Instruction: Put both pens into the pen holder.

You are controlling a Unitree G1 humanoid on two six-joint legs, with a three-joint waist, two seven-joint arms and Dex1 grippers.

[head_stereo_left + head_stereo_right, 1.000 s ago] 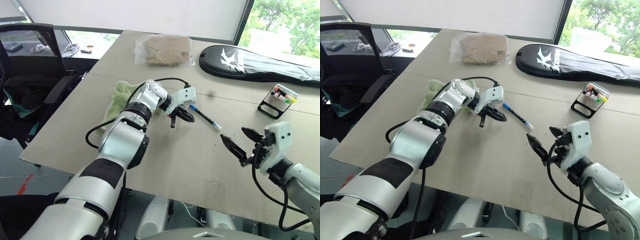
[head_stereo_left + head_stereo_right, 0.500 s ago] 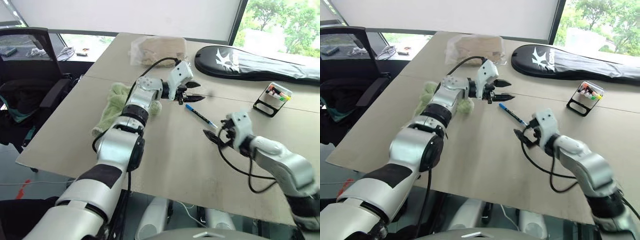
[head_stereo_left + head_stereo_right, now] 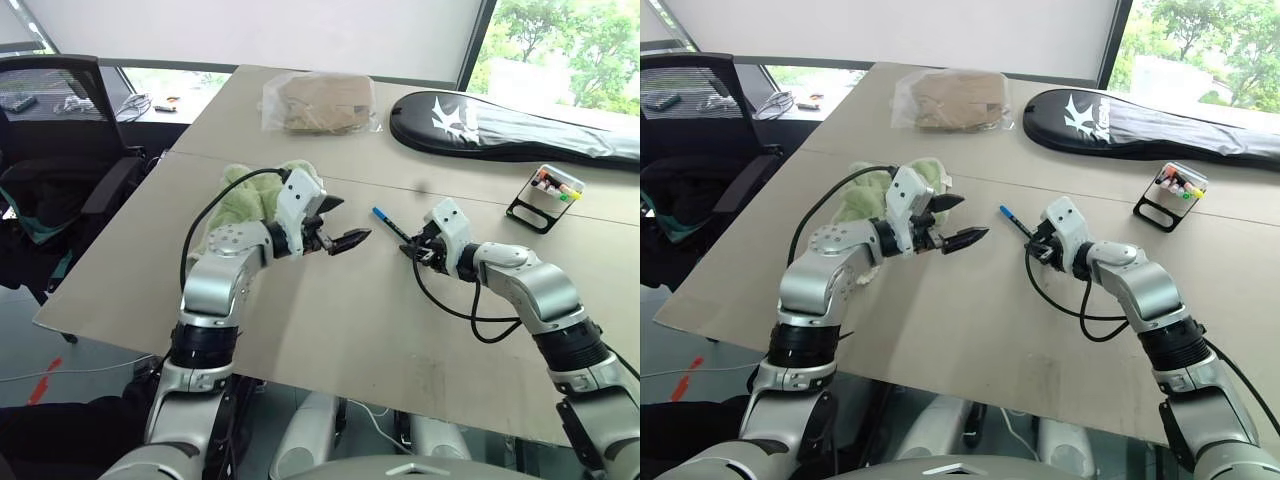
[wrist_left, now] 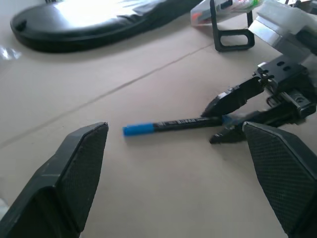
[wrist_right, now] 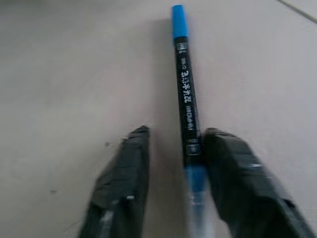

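The right gripper (image 3: 409, 247) is down at the table (image 3: 330, 330) with its two black fingers (image 5: 124, 183) closed most of the way about the pale-tipped end of the blue-capped pen (image 5: 187, 106); one finger lies against the barrel and a narrow gap shows between the barrel and the other, so a firm pinch cannot be told; the pen lies flat on the table, its blue cap pointing out ahead of the fingertips. The left gripper (image 3: 336, 226) hangs above the table just across from the right one, its jaws spread wide and empty; the pen lies beyond its fingertips (image 4: 79, 168), apart from them. The pen holder (image 3: 549, 198) stands well out past the right gripper; a black racket bag (image 3: 510, 125) lies further off; a green cloth (image 3: 250, 195) sits behind the left gripper.
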